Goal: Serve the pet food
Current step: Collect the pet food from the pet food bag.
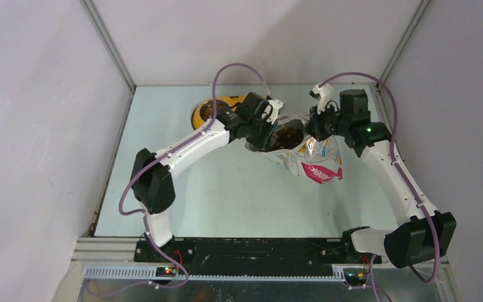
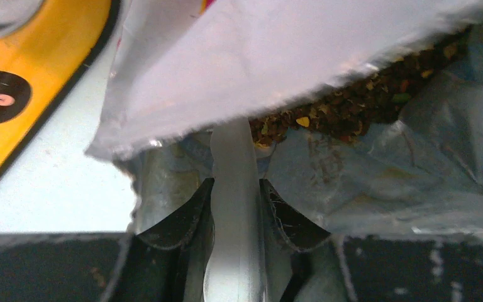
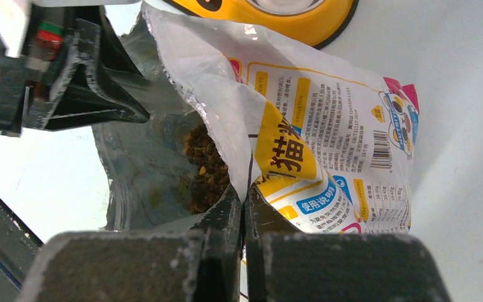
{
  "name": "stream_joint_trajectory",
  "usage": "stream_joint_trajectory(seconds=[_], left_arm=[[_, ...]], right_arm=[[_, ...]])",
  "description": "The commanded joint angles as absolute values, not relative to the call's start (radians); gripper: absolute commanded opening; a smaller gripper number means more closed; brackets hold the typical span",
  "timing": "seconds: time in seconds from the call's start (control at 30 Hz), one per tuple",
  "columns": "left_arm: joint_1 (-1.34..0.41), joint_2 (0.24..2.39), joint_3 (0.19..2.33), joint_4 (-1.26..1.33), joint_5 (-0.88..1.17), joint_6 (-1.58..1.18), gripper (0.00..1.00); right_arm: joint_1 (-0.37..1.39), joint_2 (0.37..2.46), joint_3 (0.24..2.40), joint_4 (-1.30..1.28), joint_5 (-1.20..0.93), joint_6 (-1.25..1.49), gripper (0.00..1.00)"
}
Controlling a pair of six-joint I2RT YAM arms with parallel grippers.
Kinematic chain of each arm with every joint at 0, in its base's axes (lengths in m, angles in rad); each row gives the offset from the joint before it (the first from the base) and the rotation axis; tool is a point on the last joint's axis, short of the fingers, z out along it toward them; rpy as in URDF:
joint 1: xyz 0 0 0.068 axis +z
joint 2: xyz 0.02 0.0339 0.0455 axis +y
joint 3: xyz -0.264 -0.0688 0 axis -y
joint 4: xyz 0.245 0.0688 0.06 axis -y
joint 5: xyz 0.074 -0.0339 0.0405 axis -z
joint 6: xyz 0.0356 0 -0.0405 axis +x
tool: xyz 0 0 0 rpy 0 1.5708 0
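White panels (image 1: 38, 126) enclose this lab bench (image 1: 226, 195).

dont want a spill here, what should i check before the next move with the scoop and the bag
1. right gripper pinching the bag rim: ok
2. bag mouth open, kibble showing: ok
3. left gripper clamped on the scoop handle: ok
4. scoop head loaded: cannot tell, hidden under the bag flap
5. bowl close beside the bag: ok
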State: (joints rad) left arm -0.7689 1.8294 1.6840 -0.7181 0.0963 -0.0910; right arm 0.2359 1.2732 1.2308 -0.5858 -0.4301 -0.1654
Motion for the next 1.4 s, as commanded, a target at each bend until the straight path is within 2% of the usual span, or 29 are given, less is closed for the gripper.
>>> stream_joint_trajectory(seconds=[0.0,0.37,0.8,1.37], left_arm=[[-0.741,1.911,1.631,-0.651,0.197,-0.189,0.0],[-0.676,1.977,1.484,-0.413,0.447,-0.381,0.0],[-0.67,2.082,1.488,-0.184,0.651,-0.535,0.0],[-0.668,2.011,1.357,0.22,0.88,-0.755,0.0]], right_arm=[[0.198,1.248,1.217,-0.534,-0.419,-0.168,0.0],[0.143,1.275,1.193,-0.526,-0.432,-0.176,0.0],[0.096,1.277,1.183,-0.532,-0.454,-0.189,0.0],[0.042,1.265,1.184,-0.555,-0.484,-0.208,0.0]])
